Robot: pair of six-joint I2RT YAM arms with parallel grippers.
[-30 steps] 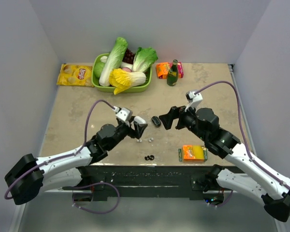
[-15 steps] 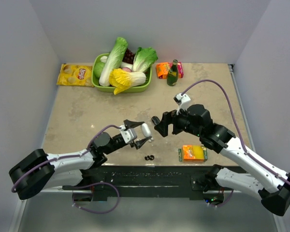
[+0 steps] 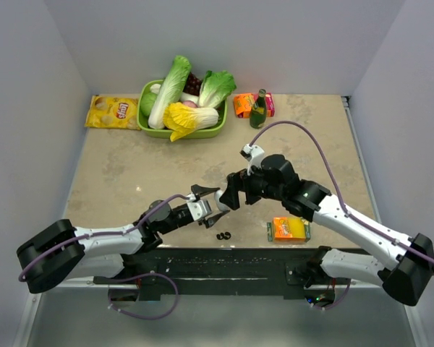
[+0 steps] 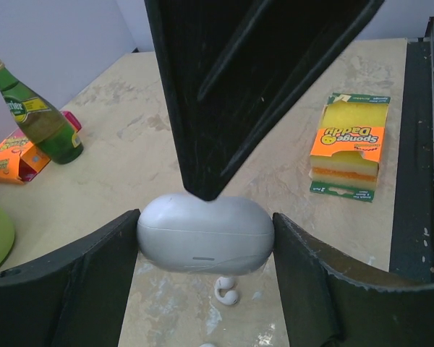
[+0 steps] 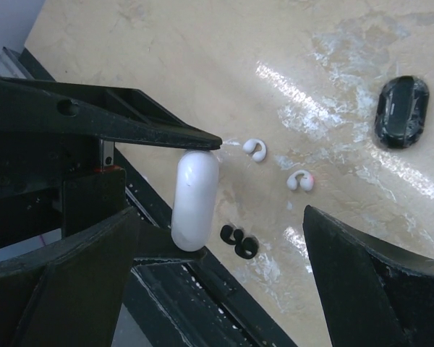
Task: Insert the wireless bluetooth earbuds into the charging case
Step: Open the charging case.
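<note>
left gripper [image 3: 211,202]: clamped on the white charging case [image 4: 205,233]; one finger pad on each narrow end; case closed and held clear of the table [image 3: 116,173]
right gripper [image 5: 220,212]: jaws spread wide, nothing in them; the white charging case sits between its two fingers, nearer one of them; in the left wrist view one finger comes down to the top of the case; whether it touches cannot be told
white earbuds [image 5: 255,148]: two, loose on the table just past the left gripper's upper finger; near each other but not touching; none in a case
black earbuds [image 5: 239,242]: pair lying together on the table close to its near edge; just beside the left gripper's lower finger, in the gap between the right gripper's fingers
black charging case [image 5: 401,112]: closed, flat on the table; beyond the right gripper's other finger, apart from all the earbuds
sponge pack [image 3: 289,229]: on the table beside the right arm; to the right of both grippers
far end: green basket [image 3: 146,121] of vegetables, chip bag [image 3: 112,112], green bottle [image 3: 258,108], orange box [image 3: 244,105]; all well apart from both grippers
</note>
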